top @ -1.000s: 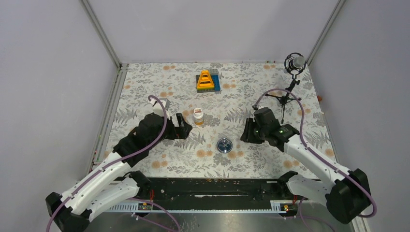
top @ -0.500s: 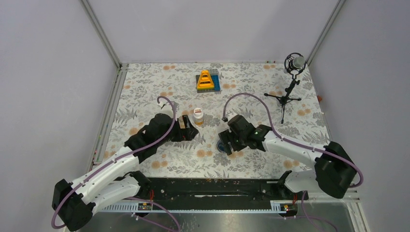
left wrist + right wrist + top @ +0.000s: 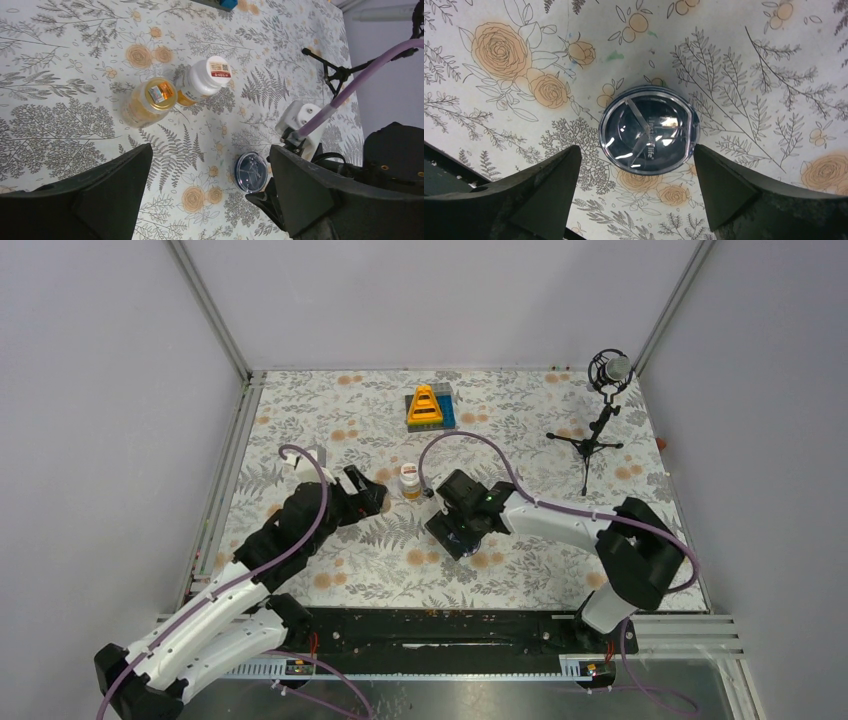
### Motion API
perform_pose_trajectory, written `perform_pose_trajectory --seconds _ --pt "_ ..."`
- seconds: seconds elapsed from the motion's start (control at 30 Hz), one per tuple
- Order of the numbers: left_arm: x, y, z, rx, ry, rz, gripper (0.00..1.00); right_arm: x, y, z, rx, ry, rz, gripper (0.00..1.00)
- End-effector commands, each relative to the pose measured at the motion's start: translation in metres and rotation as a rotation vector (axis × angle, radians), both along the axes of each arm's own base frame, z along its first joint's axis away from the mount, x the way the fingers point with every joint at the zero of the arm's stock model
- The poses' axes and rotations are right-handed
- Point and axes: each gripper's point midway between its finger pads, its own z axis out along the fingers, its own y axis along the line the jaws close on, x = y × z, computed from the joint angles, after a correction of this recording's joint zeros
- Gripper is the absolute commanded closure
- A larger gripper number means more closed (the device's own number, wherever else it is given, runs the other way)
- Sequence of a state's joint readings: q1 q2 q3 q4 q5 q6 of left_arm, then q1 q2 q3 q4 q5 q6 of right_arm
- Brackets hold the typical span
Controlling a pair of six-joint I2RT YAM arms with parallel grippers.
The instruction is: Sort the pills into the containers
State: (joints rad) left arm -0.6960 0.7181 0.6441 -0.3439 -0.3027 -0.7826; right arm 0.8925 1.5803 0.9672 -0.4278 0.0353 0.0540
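An amber bottle (image 3: 148,100) and a white bottle with a red label (image 3: 205,80) stand side by side, touching. The round dark-blue dish (image 3: 649,129) lies on the flowered table, its clear lid catching light. My right gripper (image 3: 636,150) hangs open right above the dish, one finger on each side of its near half, holding nothing. My left gripper (image 3: 210,150) is open above bare table, nearer than the two bottles, with the dish (image 3: 251,172) well off to its right. From above, the white bottle (image 3: 410,480) sits just right of the left gripper (image 3: 372,492). No pills show.
A yellow triangular toy on a grey-blue base (image 3: 428,407) stands at the back middle. A microphone on a tripod (image 3: 605,375) is at the back right. The right arm (image 3: 390,160) and its purple cable (image 3: 350,90) fill the left wrist view's right side.
The right arm has moved a little left and down over the dish, and its jaws have opened wide. The left gripper turned slightly beside the bottles.
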Motion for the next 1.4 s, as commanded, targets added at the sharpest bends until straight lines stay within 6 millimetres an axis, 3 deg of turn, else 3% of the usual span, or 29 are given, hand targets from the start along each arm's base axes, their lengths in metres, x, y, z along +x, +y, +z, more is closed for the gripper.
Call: perform_pose_trajectory --seconds 0.0,0.47,0.83,0.97,1.17,1.37 --pt "0.008 0.013 0.009 -0.012 -0.029 0.092 0.12 0.004 0.000 -0.002 -0.097 0.003 0.082 0.09" --pt "0.011 0.010 0.009 -0.001 -0.021 0.085 0.12 0.012 -0.003 -0.014 -0.214 0.037 0.116 0.14" --pt "0.010 0.002 0.006 0.000 -0.032 0.040 0.12 0.013 0.015 -0.004 -0.091 0.046 0.039 0.28" --pt "0.009 -0.013 0.004 -0.011 -0.113 -0.067 0.10 0.009 0.018 0.001 0.024 0.104 -0.052 0.31" --pt "0.007 -0.041 -0.012 0.034 -0.236 -0.265 0.08 0.018 0.001 0.008 0.187 0.192 -0.237 0.34" --pt "-0.008 -0.076 -0.023 0.000 -0.351 -0.483 0.09 0.006 0.015 0.026 0.415 0.309 -0.233 0.35"
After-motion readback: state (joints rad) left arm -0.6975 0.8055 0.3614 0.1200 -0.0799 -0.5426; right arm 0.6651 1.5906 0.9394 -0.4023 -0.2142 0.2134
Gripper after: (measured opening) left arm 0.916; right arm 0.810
